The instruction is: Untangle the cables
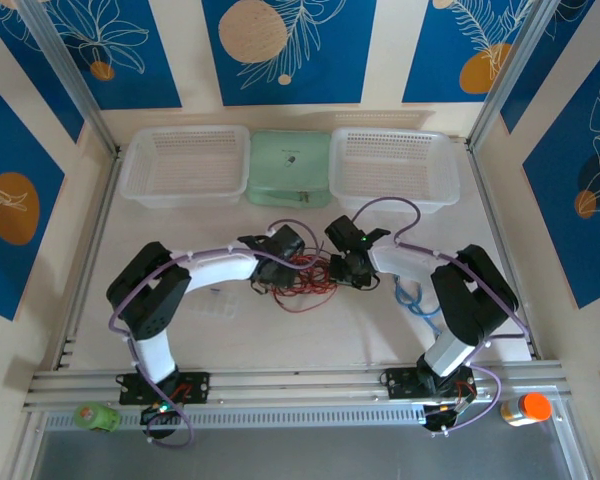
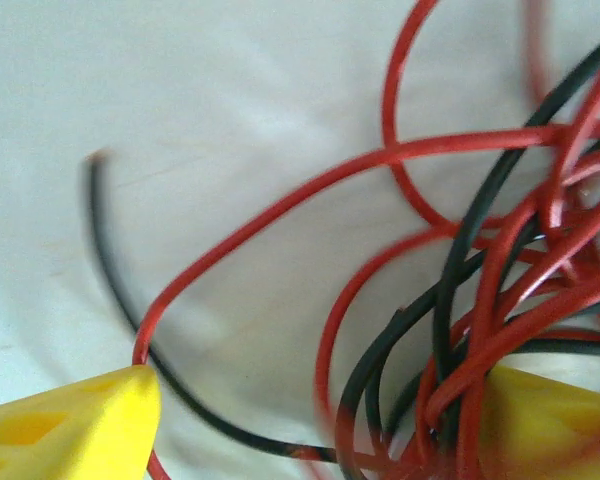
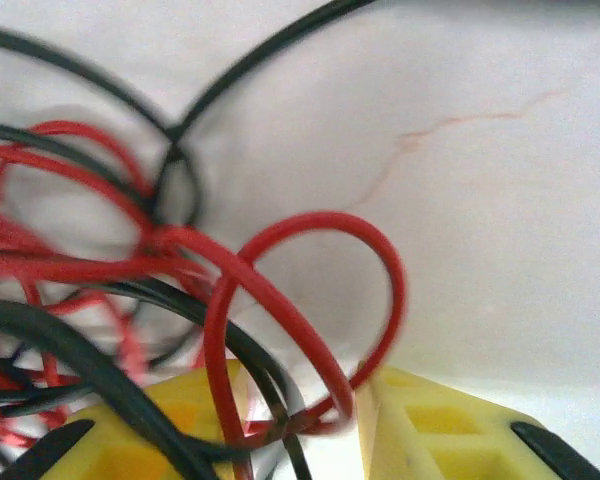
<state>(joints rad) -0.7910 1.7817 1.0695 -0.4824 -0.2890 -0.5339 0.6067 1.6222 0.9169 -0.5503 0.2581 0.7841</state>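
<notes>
The cables (image 1: 305, 280) lie as a tangle of thin red and black strands at the middle of the table, between my two grippers. My left gripper (image 1: 296, 262) stands at the tangle's left side. In the left wrist view the left gripper (image 2: 315, 420) is open wide, and red and black cables (image 2: 460, 300) bunch against its right yellow finger (image 2: 550, 420). My right gripper (image 1: 346, 268) meets the tangle from the right. The right gripper (image 3: 305, 430) is open with a narrower gap, and a red loop (image 3: 310, 300) and black strands run between its fingers (image 3: 430, 430).
Two clear baskets (image 1: 185, 165) (image 1: 395, 165) flank a pale green box (image 1: 290, 168) at the back. A light blue coiled cable (image 1: 415, 298) lies beside the right arm. An orange bottle (image 1: 525, 408) and a green object (image 1: 98, 415) sit by the front rail.
</notes>
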